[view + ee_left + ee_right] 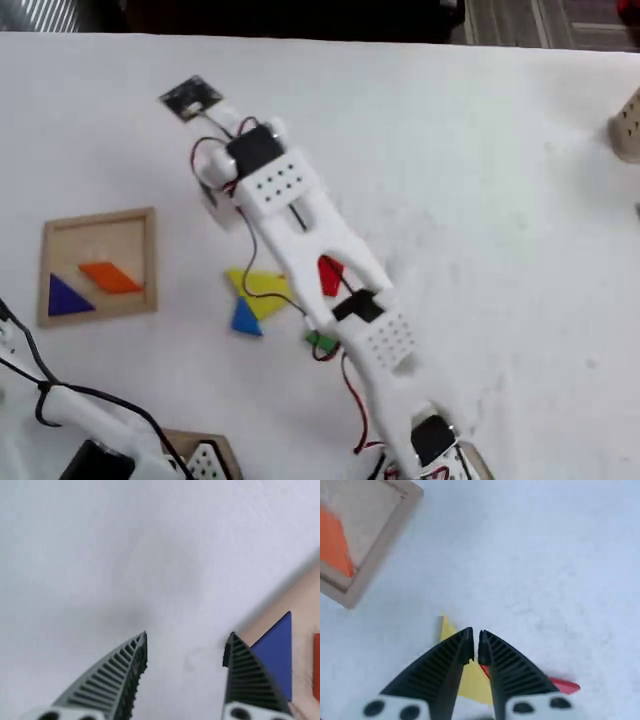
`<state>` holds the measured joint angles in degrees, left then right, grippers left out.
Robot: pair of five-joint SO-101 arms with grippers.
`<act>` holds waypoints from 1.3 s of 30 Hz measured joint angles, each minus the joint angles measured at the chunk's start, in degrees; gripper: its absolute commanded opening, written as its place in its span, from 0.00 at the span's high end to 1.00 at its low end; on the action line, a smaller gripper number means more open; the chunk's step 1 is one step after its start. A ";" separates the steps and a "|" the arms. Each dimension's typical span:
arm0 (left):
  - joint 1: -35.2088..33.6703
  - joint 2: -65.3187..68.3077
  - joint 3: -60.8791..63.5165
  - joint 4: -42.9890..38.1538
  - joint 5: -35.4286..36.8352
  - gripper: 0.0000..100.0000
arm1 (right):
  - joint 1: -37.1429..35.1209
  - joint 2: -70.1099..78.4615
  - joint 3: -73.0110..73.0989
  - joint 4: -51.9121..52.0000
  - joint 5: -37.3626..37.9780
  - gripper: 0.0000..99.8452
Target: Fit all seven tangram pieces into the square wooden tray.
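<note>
High view gives us the white counter (pixel 480 200) with the wooden tray (pixel 98 215) lying at 9 o'clock. Two pieces sit inside it: a blue triangle (pixel 68 297) in its 7 o'clock corner and an orange parallelogram (pixel 110 277) just beside that, at the triangle's 2 o'clock. The other pieces we can see lie loose near the middle of the counter, well apart from the tray. They are a yellow triangle (pixel 262 290), a small blue triangle (pixel 245 318) just beside it at 7 o'clock, a red piece (pixel 330 275) at its 3 o'clock partly under the right arm (pixel 300 215), and a green piece (pixel 321 342) at its 5 o'clock. The right arm stretches from 6 o'clock toward 11 o'clock. In its wrist view the right gripper (pixel 475 639) hangs over the yellow triangle, fingers closed to a thin slit and gripping nothing. The left arm (pixel 100 440) sits at 7 o'clock. Its left gripper (pixel 187 637) is spread wide and empty over bare counter, just beside the tray's rim.
</note>
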<state>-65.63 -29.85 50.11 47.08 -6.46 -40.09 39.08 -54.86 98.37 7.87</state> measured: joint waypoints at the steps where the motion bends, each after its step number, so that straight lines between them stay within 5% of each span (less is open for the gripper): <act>1: 0.53 0.00 -0.79 0.62 0.00 0.75 | 0.44 -2.46 3.69 0.00 0.53 0.98; 7: 7.12 0.00 -2.99 5.80 0.00 0.75 | 3.69 -19.60 29.27 -2.29 1.67 0.98; 17: 19.52 0.00 -2.99 11.69 2.99 0.75 | 6.77 -57.49 84.84 -28.22 4.48 0.98; 23: 23.91 0.00 -2.99 11.69 5.10 0.81 | 8.00 -67.52 107.43 -38.59 4.57 0.98; 32: 29.80 0.35 -1.58 10.02 5.45 0.86 | 7.30 -72.35 115.96 -45.54 6.42 0.98; 39: 31.21 13.54 -5.36 7.74 5.45 0.86 | 6.07 -72.97 116.22 -45.63 6.59 0.98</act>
<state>-34.42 -16.31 44.75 54.81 -1.01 -34.02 -33.89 61.36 52.75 14.46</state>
